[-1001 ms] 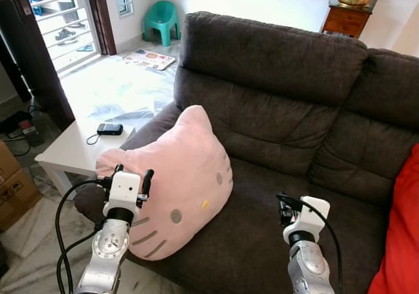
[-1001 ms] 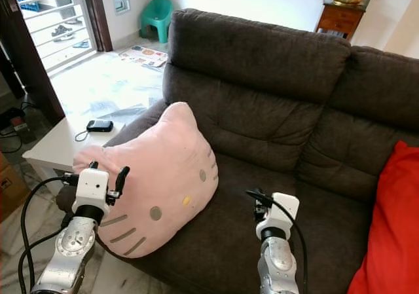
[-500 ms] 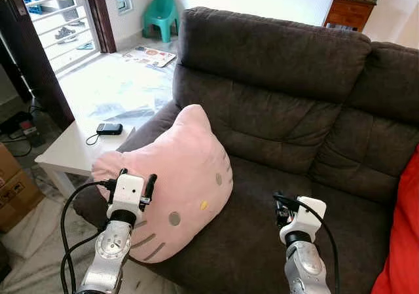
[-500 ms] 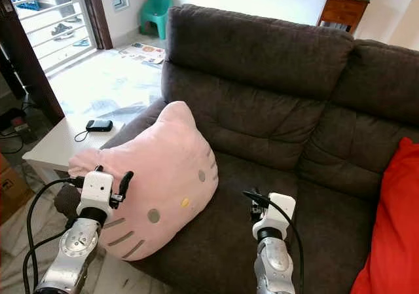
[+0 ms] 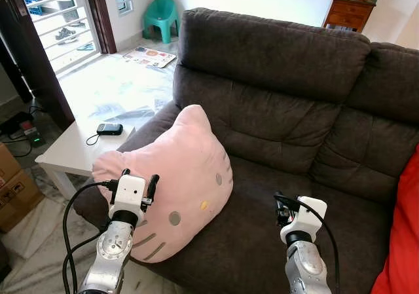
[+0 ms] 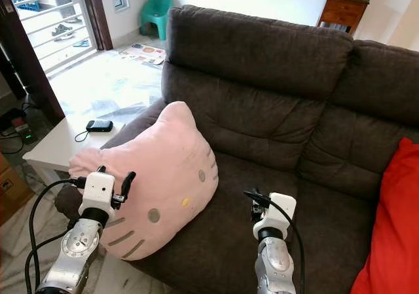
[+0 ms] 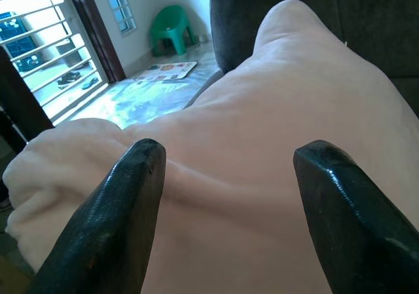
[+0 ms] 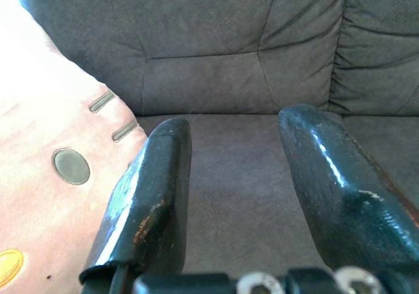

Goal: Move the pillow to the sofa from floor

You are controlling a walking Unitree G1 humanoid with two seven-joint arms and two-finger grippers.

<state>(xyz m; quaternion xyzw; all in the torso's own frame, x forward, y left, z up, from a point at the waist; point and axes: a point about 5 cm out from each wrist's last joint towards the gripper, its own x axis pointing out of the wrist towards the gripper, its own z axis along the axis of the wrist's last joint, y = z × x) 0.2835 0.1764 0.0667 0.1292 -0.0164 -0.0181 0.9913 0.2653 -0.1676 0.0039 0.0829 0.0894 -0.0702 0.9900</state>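
Observation:
A pink cat-face pillow (image 5: 186, 176) leans on the left seat and armrest of the dark brown sofa (image 5: 288, 91). My left gripper (image 5: 137, 177) is open at the pillow's lower left edge. In the left wrist view, its fingers (image 7: 124, 196) stand apart with the pink plush (image 7: 262, 143) just beyond them. My right gripper (image 5: 280, 205) hovers open over the middle seat cushion, to the right of the pillow. Nothing lies between its fingers (image 8: 157, 176). Beyond them are the sofa seat and the pillow's face marks (image 8: 69, 166).
A white side table (image 5: 72, 153) with a black phone (image 5: 109, 129) stands left of the sofa. A cardboard box (image 5: 13, 189) sits on the floor at the left edge. A red cushion (image 5: 400, 241) lies at the sofa's right end. A green chair (image 5: 162, 19) stands far back.
The view has shifted a little. My left gripper has edged slightly right along the pillow's lower edge. The pillow and the right gripper hold their places.

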